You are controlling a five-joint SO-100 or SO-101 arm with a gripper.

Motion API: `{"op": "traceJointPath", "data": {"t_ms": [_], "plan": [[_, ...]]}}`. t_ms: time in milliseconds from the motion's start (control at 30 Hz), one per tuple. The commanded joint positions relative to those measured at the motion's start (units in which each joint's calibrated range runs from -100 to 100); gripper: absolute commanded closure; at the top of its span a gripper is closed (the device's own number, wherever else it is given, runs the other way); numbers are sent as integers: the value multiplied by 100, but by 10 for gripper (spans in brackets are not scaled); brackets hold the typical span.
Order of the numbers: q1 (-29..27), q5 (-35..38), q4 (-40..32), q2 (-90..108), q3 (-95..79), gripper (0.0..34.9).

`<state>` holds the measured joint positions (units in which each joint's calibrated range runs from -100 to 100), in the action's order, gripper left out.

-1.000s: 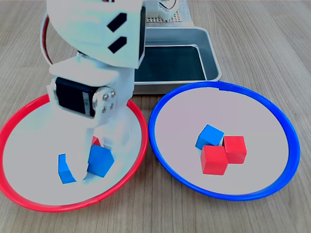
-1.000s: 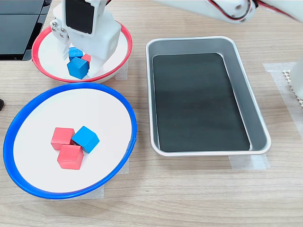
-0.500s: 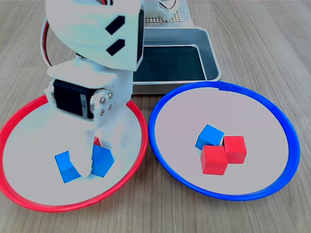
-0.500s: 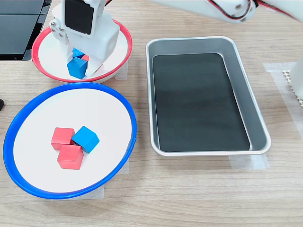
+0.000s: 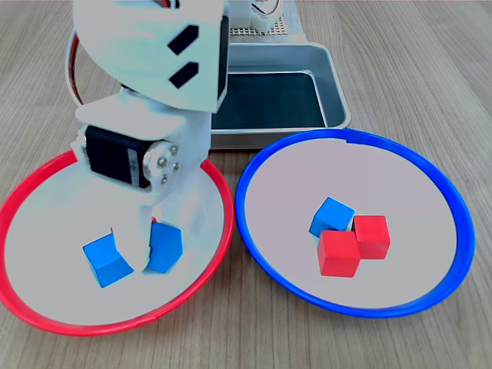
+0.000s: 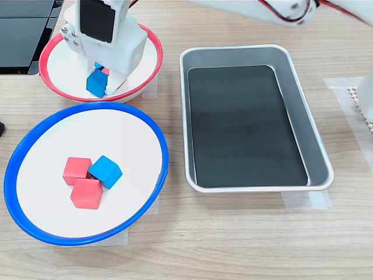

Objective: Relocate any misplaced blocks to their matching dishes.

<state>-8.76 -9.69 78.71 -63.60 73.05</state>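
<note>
In the first exterior view my gripper [image 5: 157, 257] reaches down into the red-rimmed dish [image 5: 228, 211] and is shut on a blue block [image 5: 164, 247], with one white finger on each side. A second blue block [image 5: 106, 260] lies loose just left of it. The second exterior view shows the same gripper [image 6: 96, 87] and held blue block [image 6: 95, 83] in the red-rimmed dish [image 6: 152, 38], with a sliver of a red block [image 6: 105, 70] behind. The blue-rimmed dish [image 5: 354, 138] holds one blue block [image 5: 331, 217] and two red blocks [image 5: 339, 254] [image 5: 372, 235], all touching.
A rectangular grey metal tray [image 5: 336, 92] with a dark bottom stands behind the two dishes; in the second exterior view the tray [image 6: 317, 146] fills the right half. The white arm [image 5: 154, 54] towers over the red-rimmed dish. Black items sit at the second exterior view's top left.
The fingers have closed onto the blue block, which has turned narrower between them. The loose blue block was nudged left and rotated. The blocks in the blue-rimmed dish have not moved.
</note>
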Motion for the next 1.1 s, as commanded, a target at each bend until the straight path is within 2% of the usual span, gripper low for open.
{"op": "traceJointPath", "data": {"t_ms": [0,133,400,633,767,1067], "plan": [[90,10,82,462,-109,332],[90,68,131,846,-291,345],[90,171,222,1596,-828,345],[166,293,-25,2500,-1784,345],[438,440,-281,2987,-2357,345],[1558,913,-562,3422,-3131,346]]}}
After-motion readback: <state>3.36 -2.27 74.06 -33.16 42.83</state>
